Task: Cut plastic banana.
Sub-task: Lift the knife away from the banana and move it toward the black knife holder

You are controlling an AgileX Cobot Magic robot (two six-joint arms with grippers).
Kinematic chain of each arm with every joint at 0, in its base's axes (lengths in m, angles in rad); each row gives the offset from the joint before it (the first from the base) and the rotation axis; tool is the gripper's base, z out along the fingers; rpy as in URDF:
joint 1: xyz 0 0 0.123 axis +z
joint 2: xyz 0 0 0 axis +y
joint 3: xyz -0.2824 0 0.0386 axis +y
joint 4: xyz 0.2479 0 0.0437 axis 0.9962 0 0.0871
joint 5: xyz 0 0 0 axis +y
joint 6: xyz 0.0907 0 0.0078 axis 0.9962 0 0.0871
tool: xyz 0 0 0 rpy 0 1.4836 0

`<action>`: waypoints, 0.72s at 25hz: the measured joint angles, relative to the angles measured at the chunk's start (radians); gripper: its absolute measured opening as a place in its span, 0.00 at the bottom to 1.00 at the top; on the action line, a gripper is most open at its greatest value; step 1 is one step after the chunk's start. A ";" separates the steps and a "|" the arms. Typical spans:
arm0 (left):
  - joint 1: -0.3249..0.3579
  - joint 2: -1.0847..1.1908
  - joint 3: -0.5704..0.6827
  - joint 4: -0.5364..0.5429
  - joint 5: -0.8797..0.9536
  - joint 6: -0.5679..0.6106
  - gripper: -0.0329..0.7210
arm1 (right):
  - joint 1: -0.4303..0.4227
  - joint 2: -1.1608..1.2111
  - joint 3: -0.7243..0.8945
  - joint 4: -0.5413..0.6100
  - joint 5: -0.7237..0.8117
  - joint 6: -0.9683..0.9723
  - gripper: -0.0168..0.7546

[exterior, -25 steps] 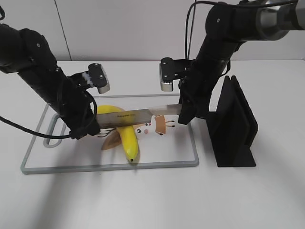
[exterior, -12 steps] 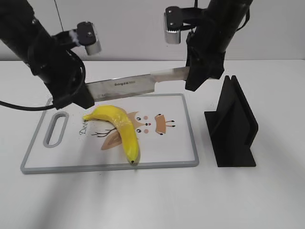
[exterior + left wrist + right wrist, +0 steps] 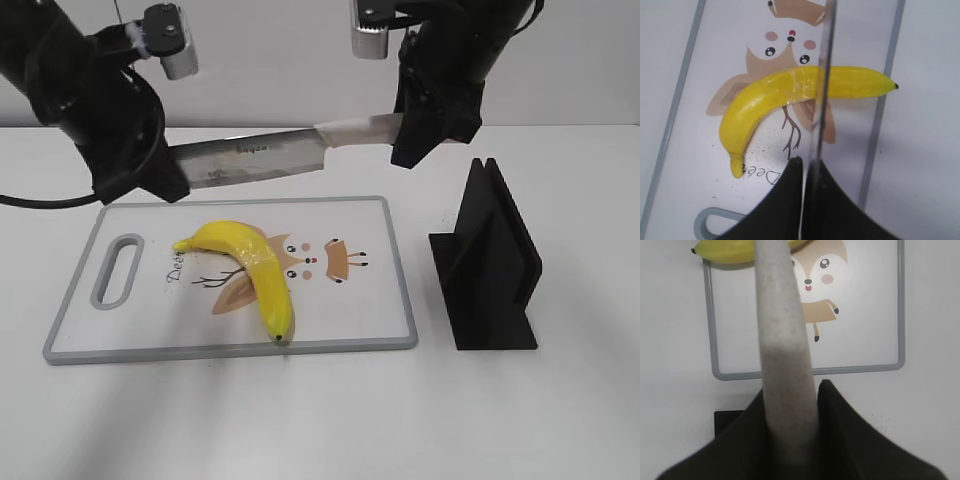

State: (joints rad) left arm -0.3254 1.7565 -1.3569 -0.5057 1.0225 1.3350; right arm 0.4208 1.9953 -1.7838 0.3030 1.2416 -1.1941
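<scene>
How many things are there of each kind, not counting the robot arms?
Banana: 1
Knife: 1
Cutting board: 1
Black stand: 1
Total: 4

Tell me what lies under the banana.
The banana lies on the cutting board, over its printed cartoon animal and some lettering. What the print shows beneath the banana is covered.

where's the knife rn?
The knife is in the air above the far edge of the cutting board, held level between the left gripper at its blade tip and the right gripper at its handle, clear of the plastic banana.
</scene>
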 joint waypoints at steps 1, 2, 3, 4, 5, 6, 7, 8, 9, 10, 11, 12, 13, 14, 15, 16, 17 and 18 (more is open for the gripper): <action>0.000 0.000 0.000 -0.005 -0.007 0.000 0.05 | -0.001 0.000 0.000 -0.001 0.000 0.001 0.28; 0.000 0.000 0.000 -0.007 -0.012 0.000 0.06 | -0.001 0.000 0.000 -0.002 0.000 0.002 0.28; 0.000 0.000 0.000 -0.011 -0.017 0.000 0.09 | -0.002 0.000 0.000 -0.003 0.000 0.004 0.28; 0.000 0.000 0.000 -0.016 -0.021 -0.002 0.14 | -0.003 0.000 0.000 -0.003 0.000 0.006 0.28; 0.001 0.000 0.000 -0.028 -0.024 -0.010 0.20 | -0.004 0.000 0.000 -0.004 0.000 0.007 0.28; 0.003 0.000 0.000 -0.043 -0.028 -0.019 0.29 | -0.005 0.000 0.000 -0.010 0.000 0.008 0.28; 0.008 0.000 0.000 -0.066 -0.033 -0.023 0.38 | -0.005 0.000 0.000 -0.012 0.000 0.010 0.28; 0.014 0.000 0.000 -0.091 -0.039 -0.029 0.47 | -0.006 0.000 0.000 -0.012 0.000 0.012 0.27; 0.022 0.000 0.000 -0.117 -0.048 -0.033 0.57 | -0.007 0.000 0.000 -0.012 0.000 0.016 0.27; 0.030 0.000 0.000 -0.138 -0.057 -0.038 0.66 | -0.007 -0.001 0.000 -0.012 0.000 0.020 0.26; 0.038 -0.001 0.000 -0.159 -0.066 -0.045 0.73 | -0.007 -0.001 0.000 -0.012 0.000 0.023 0.26; 0.045 -0.002 0.000 -0.177 -0.082 -0.053 0.78 | -0.007 -0.001 0.000 -0.012 -0.001 0.029 0.25; 0.054 -0.008 0.000 -0.189 -0.101 -0.066 0.81 | -0.007 -0.001 -0.001 -0.015 -0.002 0.033 0.25; 0.063 -0.017 0.000 -0.194 -0.120 -0.078 0.83 | -0.007 -0.001 -0.001 -0.018 -0.004 0.040 0.24; 0.070 -0.029 0.000 -0.199 -0.144 -0.097 0.84 | -0.008 -0.001 -0.001 -0.021 -0.008 0.047 0.24; 0.080 -0.042 0.000 -0.202 -0.171 -0.120 0.85 | -0.008 -0.001 -0.001 -0.028 -0.011 0.052 0.24; 0.090 -0.058 0.000 -0.204 -0.200 -0.153 0.85 | -0.008 -0.001 -0.001 -0.029 -0.013 0.054 0.24; 0.103 -0.073 0.000 -0.206 -0.225 -0.185 0.85 | -0.008 -0.001 -0.001 -0.031 -0.013 0.055 0.24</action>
State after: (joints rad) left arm -0.2220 1.6837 -1.3569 -0.7121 0.7979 1.1499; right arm 0.4130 1.9942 -1.7845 0.2722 1.2291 -1.1393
